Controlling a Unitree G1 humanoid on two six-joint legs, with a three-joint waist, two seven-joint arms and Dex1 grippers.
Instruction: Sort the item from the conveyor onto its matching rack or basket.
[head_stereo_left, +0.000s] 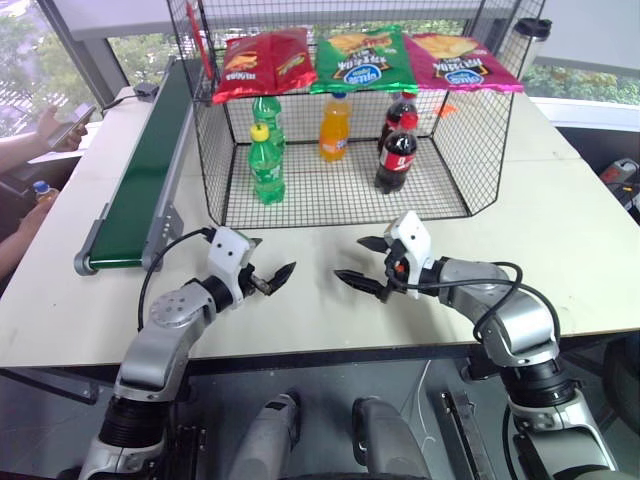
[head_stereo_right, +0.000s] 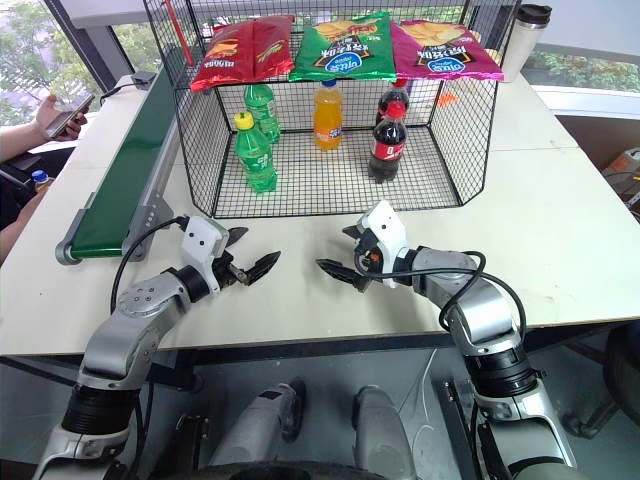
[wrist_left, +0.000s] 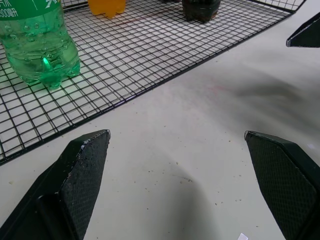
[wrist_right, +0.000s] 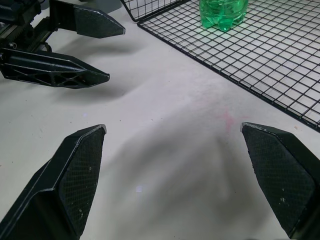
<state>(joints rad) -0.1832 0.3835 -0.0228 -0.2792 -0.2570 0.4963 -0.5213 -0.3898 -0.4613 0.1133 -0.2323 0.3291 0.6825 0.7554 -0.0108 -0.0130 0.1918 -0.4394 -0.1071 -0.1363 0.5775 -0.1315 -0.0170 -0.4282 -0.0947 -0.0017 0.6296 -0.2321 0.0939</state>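
An orange soda bottle (head_stereo_left: 335, 128) with a blue cap stands upright inside the black wire cage (head_stereo_left: 452, 160), between two green bottles (head_stereo_left: 265, 165) and two cola bottles (head_stereo_left: 396, 150). The dark-green conveyor (head_stereo_left: 150, 165) along the table's left side carries nothing. My left gripper (head_stereo_left: 275, 255) and right gripper (head_stereo_left: 349, 257) hover over the bare table in front of the cage, tips facing each other, both open and empty. In the left wrist view my left gripper (wrist_left: 176, 132) points at the bare table, with the orange bottle's base (wrist_left: 106, 6) far off. The right gripper (wrist_right: 173, 126) faces the left gripper (wrist_right: 65, 50).
Three crisp bags (head_stereo_left: 360, 58) lie across the cage's top rail. A tumbler (head_stereo_left: 530, 45) stands at the back right. A person's hand with a phone (head_stereo_left: 65, 125) is off the table's left side, with a small blue-capped bottle (head_stereo_left: 40, 190) beside their arm.
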